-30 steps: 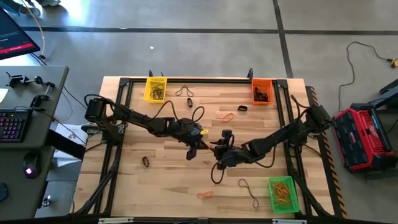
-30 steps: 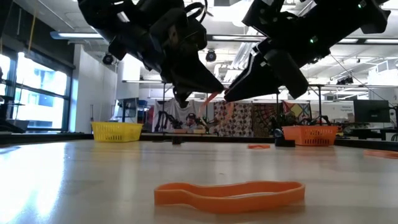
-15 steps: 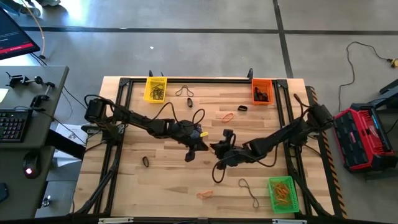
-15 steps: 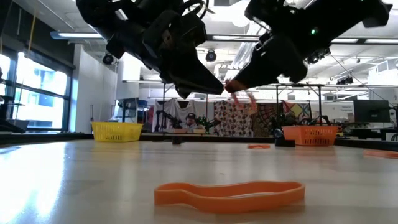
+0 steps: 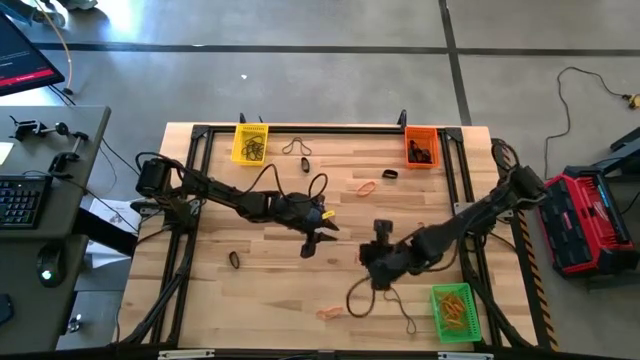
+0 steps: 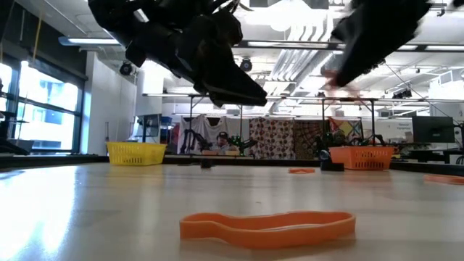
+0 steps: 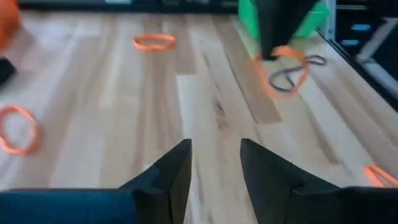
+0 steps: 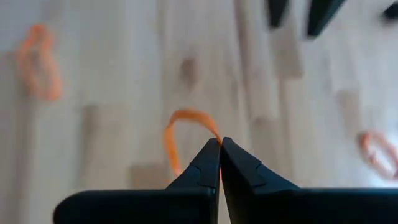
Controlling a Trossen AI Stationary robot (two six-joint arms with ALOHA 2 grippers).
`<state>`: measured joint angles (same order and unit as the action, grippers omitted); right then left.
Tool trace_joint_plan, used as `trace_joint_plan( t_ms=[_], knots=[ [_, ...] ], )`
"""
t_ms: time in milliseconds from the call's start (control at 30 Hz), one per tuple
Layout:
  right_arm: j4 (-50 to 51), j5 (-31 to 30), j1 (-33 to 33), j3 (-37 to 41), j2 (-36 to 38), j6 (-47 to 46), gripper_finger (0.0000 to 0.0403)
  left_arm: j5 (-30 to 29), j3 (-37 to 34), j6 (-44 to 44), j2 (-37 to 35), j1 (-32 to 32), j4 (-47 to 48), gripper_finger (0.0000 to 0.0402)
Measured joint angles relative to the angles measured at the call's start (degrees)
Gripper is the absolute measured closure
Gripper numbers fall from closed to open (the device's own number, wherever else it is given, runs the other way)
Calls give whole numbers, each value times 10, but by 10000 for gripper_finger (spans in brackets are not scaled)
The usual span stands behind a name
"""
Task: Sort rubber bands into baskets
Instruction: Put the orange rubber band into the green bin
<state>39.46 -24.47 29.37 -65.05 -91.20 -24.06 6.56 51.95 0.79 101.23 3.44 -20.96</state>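
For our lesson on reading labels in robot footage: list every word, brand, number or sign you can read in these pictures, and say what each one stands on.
No text can be read in any view.
Monitor at the high view's left edge: red shapes on screen, too small to read.
Red and black case on the floor: any marking is too small to read.
Patterned cloths in the room behind: pattern only, no legible words.
Yellow basket, orange basket, green basket: no labels show.

Wood table (image 5: 260,280) w/ black frame is carrying three baskets: yellow basket (image 5: 250,143) far left, orange basket (image 5: 421,147) far right, green basket (image 5: 453,311) near right. Loose rubber bands (image 5: 365,186) are lying scattered: orange ones mid & near edge, black ones near left, far centre, beside green basket.
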Motion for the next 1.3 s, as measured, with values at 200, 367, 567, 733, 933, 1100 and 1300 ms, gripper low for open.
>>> trace_joint_plan(
  t_ms=[200,367,567,733,933,1100,1300],
  knots=[
    [146,95,67,-59,0,-159,402,-14,-40,1,0,0,-105,271],
    [212,172,128,-70,0,-287,403,-28,-76,14,0,-1,-155,271],
    [240,277,207,-70,0,-453,403,-33,-83,21,0,-1,-156,271],
    [281,302,268,-70,0,-548,403,-33,-83,21,0,-4,-163,271],
    [312,325,313,-42,0,-574,403,-32,-83,32,0,-5,-163,271],
    [252,346,330,17,0,-573,403,-32,-83,35,0,-6,-162,271],
    [141,352,330,88,0,-559,403,-32,-83,35,0,-8,-162,271]
  ],
)
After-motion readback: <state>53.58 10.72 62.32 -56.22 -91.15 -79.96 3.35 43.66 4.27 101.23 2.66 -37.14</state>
